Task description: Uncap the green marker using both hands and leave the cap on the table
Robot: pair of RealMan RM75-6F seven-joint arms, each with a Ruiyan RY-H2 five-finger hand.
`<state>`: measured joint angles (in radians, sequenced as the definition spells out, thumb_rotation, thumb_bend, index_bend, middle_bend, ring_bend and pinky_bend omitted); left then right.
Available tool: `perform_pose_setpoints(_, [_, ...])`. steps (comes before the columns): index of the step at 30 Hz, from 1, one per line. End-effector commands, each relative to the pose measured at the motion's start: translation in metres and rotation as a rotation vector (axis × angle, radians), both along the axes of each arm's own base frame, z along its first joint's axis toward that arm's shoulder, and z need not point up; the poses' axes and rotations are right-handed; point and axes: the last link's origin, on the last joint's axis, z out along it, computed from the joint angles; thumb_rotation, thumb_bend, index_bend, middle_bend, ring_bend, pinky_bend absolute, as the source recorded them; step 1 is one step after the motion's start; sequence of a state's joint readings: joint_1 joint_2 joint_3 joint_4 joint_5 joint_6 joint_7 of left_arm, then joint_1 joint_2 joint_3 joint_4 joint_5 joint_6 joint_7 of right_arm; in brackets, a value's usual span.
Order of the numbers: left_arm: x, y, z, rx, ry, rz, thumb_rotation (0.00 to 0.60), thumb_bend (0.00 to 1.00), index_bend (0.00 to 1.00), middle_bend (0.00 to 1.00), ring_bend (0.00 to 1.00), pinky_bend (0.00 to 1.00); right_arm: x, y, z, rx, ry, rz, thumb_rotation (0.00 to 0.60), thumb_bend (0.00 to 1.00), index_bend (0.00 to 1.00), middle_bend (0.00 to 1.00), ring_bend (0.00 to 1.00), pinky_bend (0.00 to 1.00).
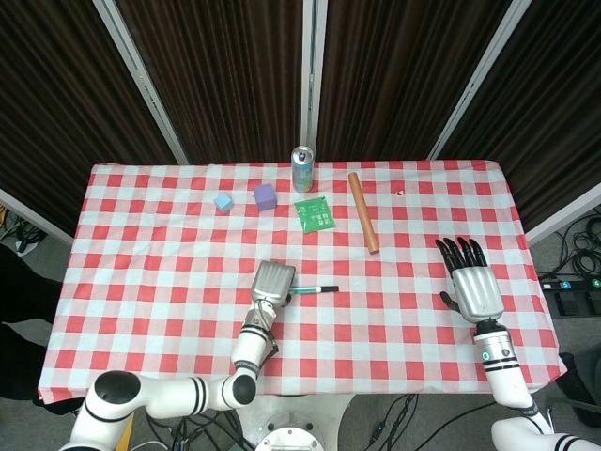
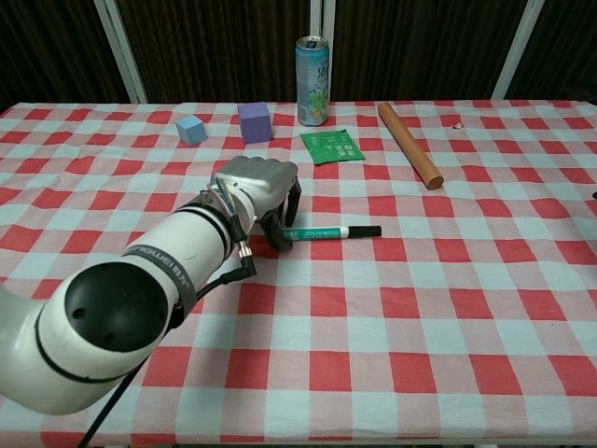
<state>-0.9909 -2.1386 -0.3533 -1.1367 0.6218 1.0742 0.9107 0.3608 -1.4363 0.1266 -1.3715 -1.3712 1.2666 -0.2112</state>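
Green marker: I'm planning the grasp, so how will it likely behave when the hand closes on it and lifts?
The green marker looks slim, stiff and round-barrelled, lying flat on the checked tablecloth, so it probably rolls if nudged sideways. It seems light, and its smooth barrel may slip. The left hand has its fingers curled over the green end, which should limit rolling.

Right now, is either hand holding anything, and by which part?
Left hand has its fingers curled over the green-barrelled marker at its green end; a firm hold cannot be told. Right hand holds nothing, fingers spread.
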Motion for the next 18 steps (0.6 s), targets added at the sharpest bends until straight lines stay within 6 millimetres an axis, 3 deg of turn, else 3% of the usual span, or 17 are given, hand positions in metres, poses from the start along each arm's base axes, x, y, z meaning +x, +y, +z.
perform_pose_setpoints(1, [-0.0001,-0.0002,-0.0005,0.003,0.004,-0.004,0.600,0.25,0.54,0.56,0.50,0.58,-0.0006,0.0001,-0.0001,0.002,0.001,-0.002,0.600,0.11,0.01,0.08,0.00,0.00])
perform_pose_setpoints(18, [-0.0001,-0.0002,0.0014,-0.006,0.018,-0.027,0.600,0.35,0.57,0.58,0.53,0.60,-0.0019,-0.0010,-0.0013,0.014,-0.003,-0.009,0.600,0.11,0.00,0.09,0.00,0.00])
